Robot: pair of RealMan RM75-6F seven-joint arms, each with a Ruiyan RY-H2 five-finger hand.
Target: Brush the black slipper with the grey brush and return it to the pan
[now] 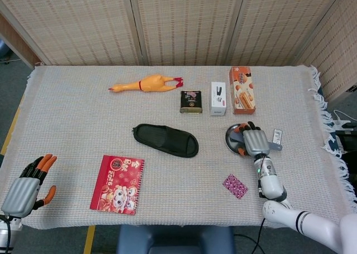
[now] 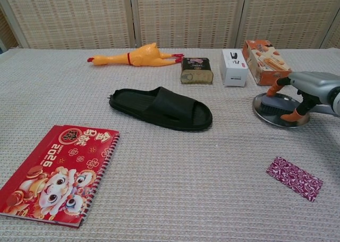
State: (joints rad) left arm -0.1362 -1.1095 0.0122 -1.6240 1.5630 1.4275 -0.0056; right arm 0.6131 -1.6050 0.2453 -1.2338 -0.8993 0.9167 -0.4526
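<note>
The black slipper [image 1: 166, 140] [image 2: 162, 108] lies flat in the middle of the table. To its right the grey brush [image 2: 272, 109] lies in the round metal pan [image 1: 230, 134] [image 2: 256, 102], its handle [image 1: 275, 148] sticking out to the right. My right hand [image 1: 254, 140] [image 2: 308, 92] hovers over the brush and pan with fingers spread, thumb on the near side; I see no grip on the brush. My left hand [image 1: 22, 188] hangs with fingers apart and empty at the near left table edge, seen only in the head view.
Along the back stand a rubber chicken [image 1: 146, 84], a dark tin [image 1: 191, 101], a white box [image 1: 218, 98] and an orange box [image 1: 242, 90]. A red calendar book [image 1: 117, 183] lies front left. A patterned packet [image 1: 235, 186] lies in front of the pan.
</note>
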